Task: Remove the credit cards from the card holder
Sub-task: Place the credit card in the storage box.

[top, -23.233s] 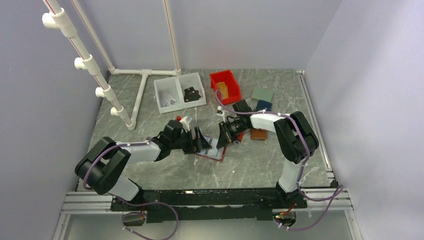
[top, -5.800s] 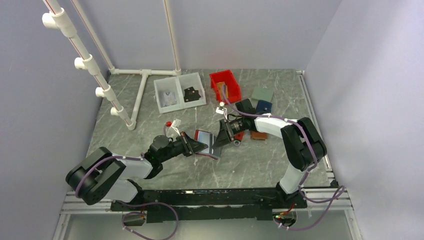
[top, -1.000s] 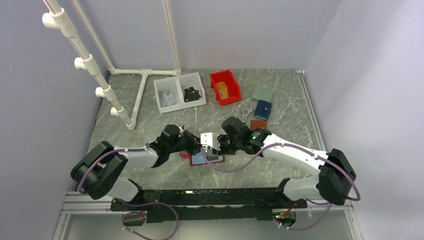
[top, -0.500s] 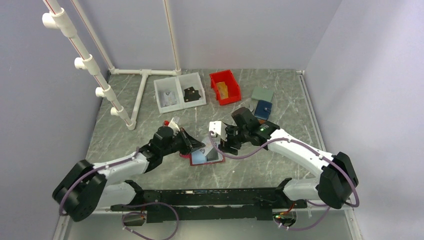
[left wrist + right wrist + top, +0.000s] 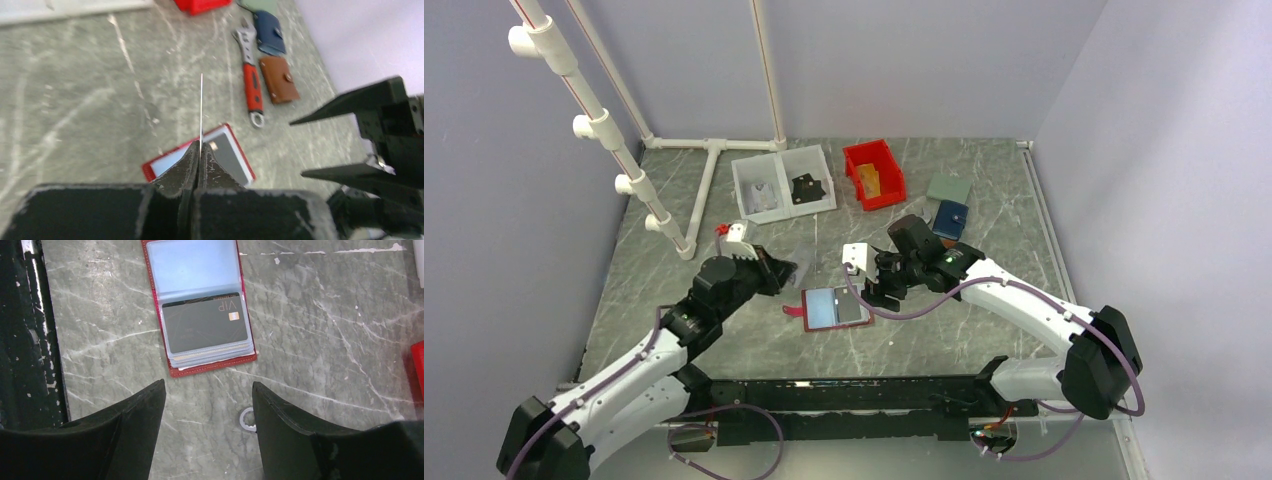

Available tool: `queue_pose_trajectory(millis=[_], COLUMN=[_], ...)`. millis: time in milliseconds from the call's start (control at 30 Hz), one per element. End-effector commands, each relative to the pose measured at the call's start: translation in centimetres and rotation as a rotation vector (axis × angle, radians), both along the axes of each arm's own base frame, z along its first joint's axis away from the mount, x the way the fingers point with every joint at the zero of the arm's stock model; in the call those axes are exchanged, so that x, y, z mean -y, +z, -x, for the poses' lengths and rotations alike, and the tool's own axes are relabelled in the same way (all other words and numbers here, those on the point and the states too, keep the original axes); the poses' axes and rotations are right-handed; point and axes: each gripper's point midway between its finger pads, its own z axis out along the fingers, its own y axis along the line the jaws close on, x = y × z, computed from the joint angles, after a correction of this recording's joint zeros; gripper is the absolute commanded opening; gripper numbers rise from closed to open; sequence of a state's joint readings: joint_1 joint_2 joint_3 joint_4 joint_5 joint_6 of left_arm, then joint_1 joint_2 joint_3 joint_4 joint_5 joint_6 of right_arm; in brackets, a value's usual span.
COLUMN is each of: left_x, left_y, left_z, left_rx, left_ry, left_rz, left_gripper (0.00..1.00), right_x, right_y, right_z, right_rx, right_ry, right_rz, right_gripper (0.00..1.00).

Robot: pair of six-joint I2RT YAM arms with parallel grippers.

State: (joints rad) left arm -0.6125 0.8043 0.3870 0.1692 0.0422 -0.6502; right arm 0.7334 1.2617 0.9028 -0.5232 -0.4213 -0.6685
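The red card holder lies open and flat on the table, its pale blue-grey inside up. A dark grey credit card marked VIP sits in its right-hand pocket, over the edges of more cards. My left gripper is shut on a thin credit card, seen edge-on, and is lifted up and left of the holder. My right gripper stands open with nothing between its fingers, hovering just off the holder's right edge.
A red-handled wrench, a brown wallet and a blue wallet lie right of the holder. A red bin and a white tray stand behind. A white pipe frame stands at the back left.
My right gripper opened and lifted off the holder. My left gripper drew back up and to the left with a card, and the holder now lies flat and open.
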Motion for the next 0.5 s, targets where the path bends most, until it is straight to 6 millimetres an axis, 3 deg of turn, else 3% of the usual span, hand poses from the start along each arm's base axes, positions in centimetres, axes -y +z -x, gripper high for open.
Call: queue_pose_trajectory(millis=[0,200,467], left_x=[-3.7,-5.3,-6.9], left_y=[0.9,2.1,2.9], left_z=[-2.6,-6.1,-10.8], left_rx=[0.100,0.089,0.029], left_ry=[0.148,0.196,0.155], left_rz=[-0.121,-0.166,-0.015], left_gripper=[0.00,0.00,0.00], right_x=[-0.6,-0.4,-0.2], right_y=[2.2,2.2,2.2], right_z=[-0.7,-1.0,-1.3], right_rx=[0.040,0.051,0.066], right_ry=[-0.013,-0.026,-0.041], right_rz=[-0.047,-0.040,-0.037], right_gripper=[0.67,0.67,0.67])
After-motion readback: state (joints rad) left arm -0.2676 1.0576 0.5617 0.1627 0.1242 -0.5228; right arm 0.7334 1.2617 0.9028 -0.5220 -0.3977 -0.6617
